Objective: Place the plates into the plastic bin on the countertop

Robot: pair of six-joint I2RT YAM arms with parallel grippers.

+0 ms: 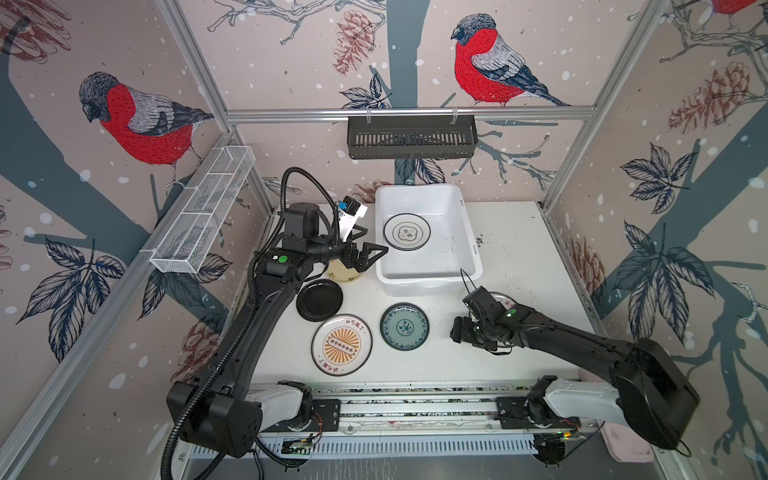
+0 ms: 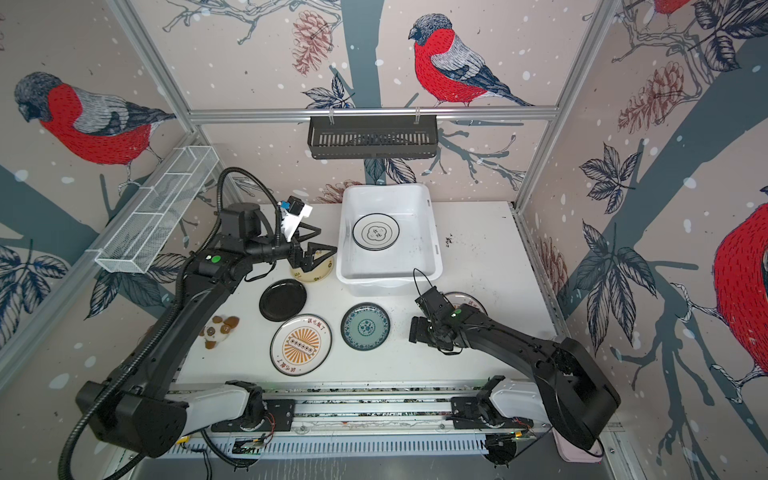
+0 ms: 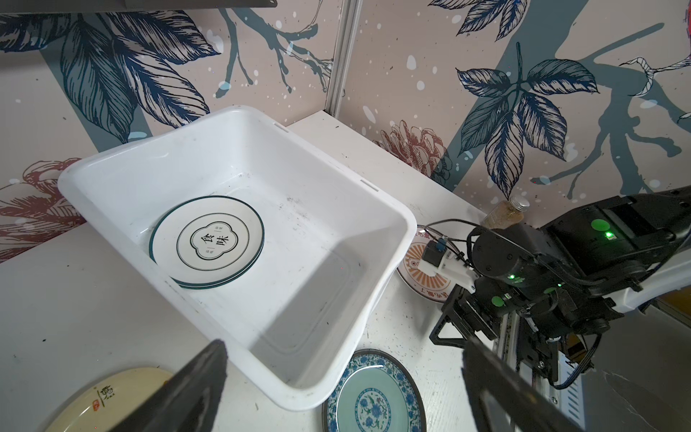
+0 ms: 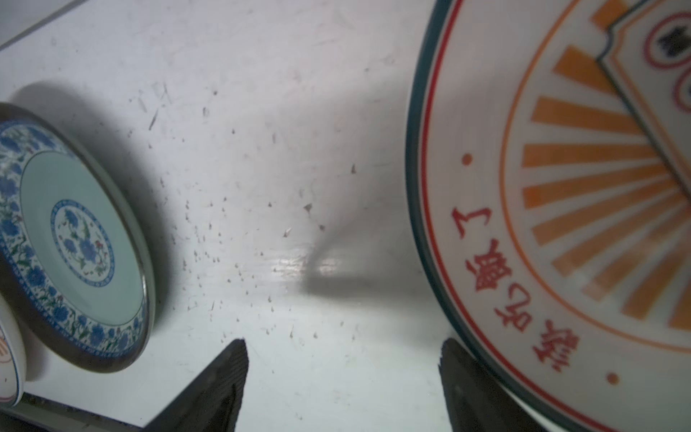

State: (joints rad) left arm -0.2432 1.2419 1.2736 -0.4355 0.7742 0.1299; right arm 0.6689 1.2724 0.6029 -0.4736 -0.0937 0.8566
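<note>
White plastic bin (image 1: 453, 253) at countertop (image 1: 519, 257) rear, two quatrefoil plates (image 1: 406, 232) stacked inside, left gripper (image 1: 374, 243) wide open, empty, over pale yellow plate (image 1: 343, 275) beside bin, right gripper (image 4: 344, 344) open, empty, beside sunburst plate (image 4: 561, 224) rim

Left arm (image 1: 257, 328) rises from its base, elbow bent, the left gripper (image 1: 377, 240) held level with fingers (image 3: 198, 377) spread wide, empty. Right arm (image 1: 582, 338) stretches low and inward; the right gripper (image 1: 459, 331) tilts downward, fingers parted, holding nothing.
</note>
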